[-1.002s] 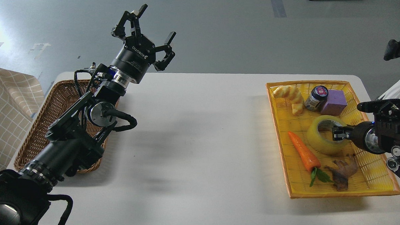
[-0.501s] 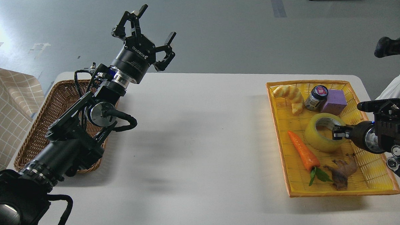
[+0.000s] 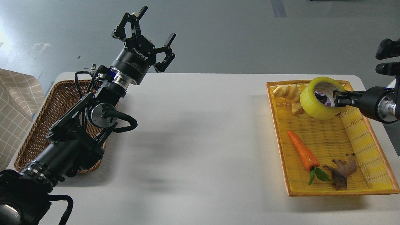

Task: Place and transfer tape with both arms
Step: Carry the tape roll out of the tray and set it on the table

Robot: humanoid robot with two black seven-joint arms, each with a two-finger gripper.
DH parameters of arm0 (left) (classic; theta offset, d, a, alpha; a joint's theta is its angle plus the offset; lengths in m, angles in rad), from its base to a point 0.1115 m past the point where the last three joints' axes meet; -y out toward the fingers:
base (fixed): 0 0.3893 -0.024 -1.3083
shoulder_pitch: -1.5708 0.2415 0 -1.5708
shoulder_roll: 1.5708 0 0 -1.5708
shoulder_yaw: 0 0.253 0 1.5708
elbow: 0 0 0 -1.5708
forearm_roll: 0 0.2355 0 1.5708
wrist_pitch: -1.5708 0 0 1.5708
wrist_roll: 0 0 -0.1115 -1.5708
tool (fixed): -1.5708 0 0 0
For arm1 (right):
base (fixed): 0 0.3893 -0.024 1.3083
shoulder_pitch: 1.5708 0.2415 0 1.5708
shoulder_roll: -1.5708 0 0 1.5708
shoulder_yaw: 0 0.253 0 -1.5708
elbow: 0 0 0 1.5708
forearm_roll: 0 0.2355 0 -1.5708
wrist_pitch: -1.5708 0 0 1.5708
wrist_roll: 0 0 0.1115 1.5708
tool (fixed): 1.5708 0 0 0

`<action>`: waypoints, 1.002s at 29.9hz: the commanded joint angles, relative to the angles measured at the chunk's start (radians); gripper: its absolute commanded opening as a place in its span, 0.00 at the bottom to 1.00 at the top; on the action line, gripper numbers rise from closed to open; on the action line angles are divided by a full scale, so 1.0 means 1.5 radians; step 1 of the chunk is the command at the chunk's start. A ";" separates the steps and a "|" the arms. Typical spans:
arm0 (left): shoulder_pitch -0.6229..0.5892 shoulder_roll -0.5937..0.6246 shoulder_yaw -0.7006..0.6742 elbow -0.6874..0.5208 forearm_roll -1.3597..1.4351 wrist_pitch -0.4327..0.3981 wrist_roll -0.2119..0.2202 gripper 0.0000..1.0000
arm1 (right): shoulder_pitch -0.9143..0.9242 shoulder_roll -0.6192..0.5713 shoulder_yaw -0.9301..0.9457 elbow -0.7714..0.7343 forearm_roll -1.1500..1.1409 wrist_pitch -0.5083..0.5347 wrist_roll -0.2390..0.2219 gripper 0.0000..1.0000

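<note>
The tape [image 3: 314, 103], a wide translucent yellow roll with a grey-white core, hangs tilted in the air above the far end of the yellow tray [image 3: 367, 143]. My right gripper [image 3: 336, 98] comes in from the right and is shut on the roll's right wall, with fingers reaching into the core. My left gripper [image 3: 143, 26] is raised high above the table's far left, beside the wicker basket [image 3: 55, 104], with its fingers spread open and empty.
In the yellow tray lie a croissant [image 3: 287, 93], a carrot [image 3: 303, 152] and a brown animal figure [image 3: 343, 170]. The tape hides what stands behind it. A checked cloth [image 3: 7, 109] lies at the far left. The white table [image 3: 200, 132] spans the middle.
My right gripper has lifted the tape out of the tray, up and toward the far end. The left arm has barely moved.
</note>
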 commanded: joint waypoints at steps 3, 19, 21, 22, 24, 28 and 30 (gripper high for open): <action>0.000 0.000 -0.001 0.000 0.000 0.000 0.000 0.98 | 0.038 -0.004 0.004 0.046 0.011 0.000 -0.001 0.00; -0.001 0.001 -0.001 0.000 0.001 0.000 0.000 0.98 | 0.170 0.213 -0.119 -0.064 0.006 0.000 -0.003 0.00; 0.000 0.001 -0.001 -0.001 0.000 0.000 0.000 0.98 | 0.178 0.245 -0.138 -0.087 0.005 0.000 -0.003 0.00; 0.000 0.001 -0.001 -0.002 0.000 0.000 0.000 0.98 | 0.178 0.257 -0.143 -0.092 0.005 0.000 -0.003 0.00; 0.000 0.001 -0.001 -0.001 0.000 0.000 0.000 0.98 | 0.180 0.297 -0.165 -0.120 -0.002 0.000 -0.003 0.00; -0.001 0.000 -0.001 -0.001 0.000 0.000 0.000 0.98 | 0.186 0.368 -0.205 -0.167 -0.003 0.000 -0.005 0.00; 0.000 0.001 -0.001 -0.001 0.000 0.000 0.000 0.98 | 0.187 0.380 -0.217 -0.176 -0.003 0.000 -0.006 0.00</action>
